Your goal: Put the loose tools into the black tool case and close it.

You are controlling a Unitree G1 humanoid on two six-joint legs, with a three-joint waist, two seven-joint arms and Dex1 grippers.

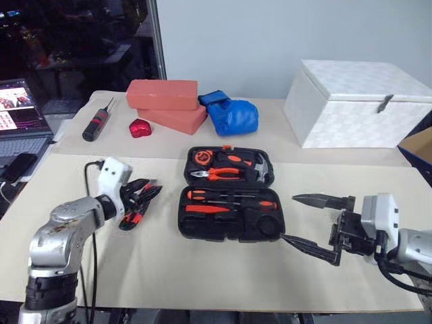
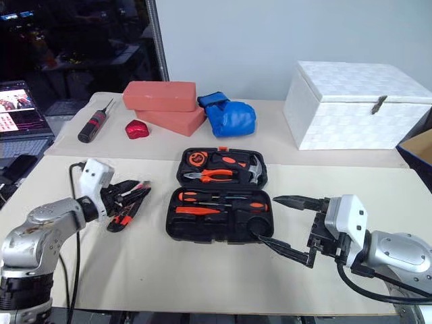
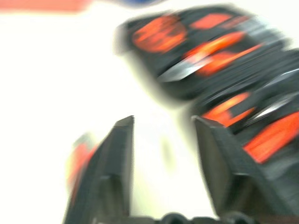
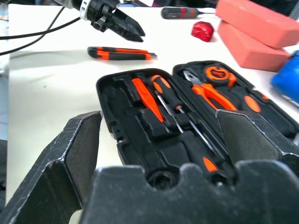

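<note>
One loose tool, the slim orange-and-black utility knife (image 4: pixel 121 53), lies on the cream bench (image 1: pixel 202 270) well to the left of the flat black plastic tool case (image 1: pixel 226 196), which stands open with its moulded recesses up. The left end effector (image 4: pixel 122 25) is just beside this knife, its black fingers parted with nothing between them. The right end effector (image 1: pixel 317 223) hovers near the right edge of the case, its jaws spread wide and empty.

I think the main risk is a poor pick: the knife is flat and low, so the fingertips may slide over it or push it further from the case. Closing the lid could also fail if a tool sits proud of its recess; the two orange-and-black screwdrivers (image 4: pixel 163 100) in the near half seem to lie loosely.

Where the left end effector meets the knife is hard to read from the head views, because the dark fingers and dark handle merge. The left wrist view is badly smeared. I cannot tell whether the knife's recess is free.
</note>
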